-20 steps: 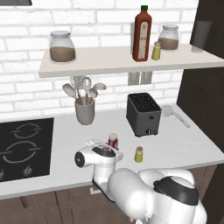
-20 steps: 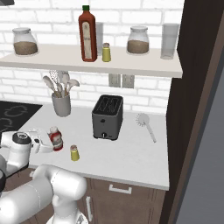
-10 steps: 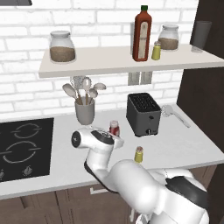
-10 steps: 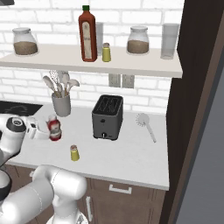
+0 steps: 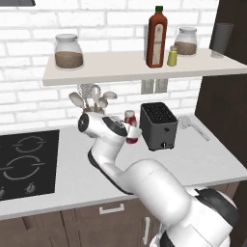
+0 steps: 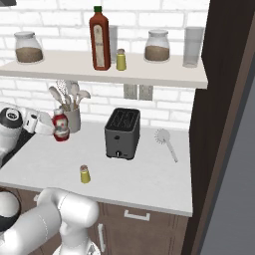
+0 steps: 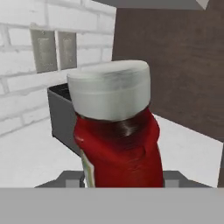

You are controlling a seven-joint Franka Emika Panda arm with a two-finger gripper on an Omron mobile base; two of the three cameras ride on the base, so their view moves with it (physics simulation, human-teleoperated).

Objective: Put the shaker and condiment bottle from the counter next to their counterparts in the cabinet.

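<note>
The condiment bottle [image 7: 118,148] looks like shiny red plastic with a smooth white cap. The toaster [image 5: 157,125] is dull dark metal. The counter [image 6: 149,179] is smooth, pale and matt. The wall [image 5: 29,29] is rough white brick.

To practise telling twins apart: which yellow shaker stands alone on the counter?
The shaker near the counter's front edge; its twin stands on the shelf beside the tall red bottle.

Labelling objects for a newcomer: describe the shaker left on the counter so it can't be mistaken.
Start at the dark toaster on the pale counter. In front of it, toward the counter's near edge, the shaker stands upright and alone. It is a tiny yellow-olive cylinder with a pale cap; its twin sits on the shelf beside the tall red bottle.
</note>
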